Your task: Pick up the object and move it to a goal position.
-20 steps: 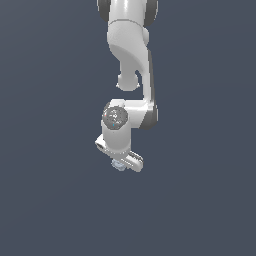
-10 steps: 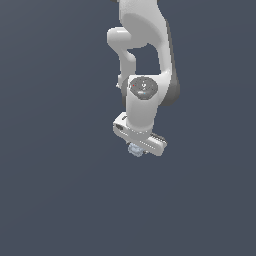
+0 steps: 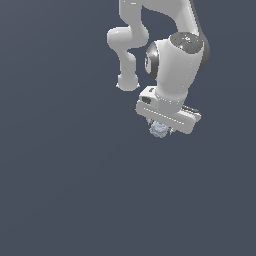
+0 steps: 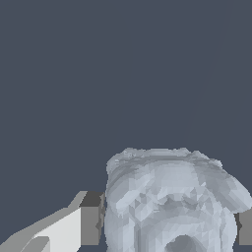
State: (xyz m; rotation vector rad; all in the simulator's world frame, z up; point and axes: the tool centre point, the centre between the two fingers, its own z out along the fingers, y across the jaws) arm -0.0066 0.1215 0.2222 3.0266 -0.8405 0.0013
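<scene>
The object (image 3: 159, 129) is a tiny pale grey-blue lumpy piece, held under the white hand of the arm. My gripper (image 3: 161, 130) is shut on it, well above the dark floor. In the wrist view the object (image 4: 170, 199) fills the space between the two fingers (image 4: 91, 219), with a round ring mark showing on its near face. The fingertips are mostly hidden by the hand in the exterior view.
The arm (image 3: 175, 60) hangs down from the top of the exterior view. All around is a plain dark grey-blue surface (image 3: 65, 190).
The arm has moved toward the exterior view's right and upward with the object in the gripper, and the hand now looks larger in the view.
</scene>
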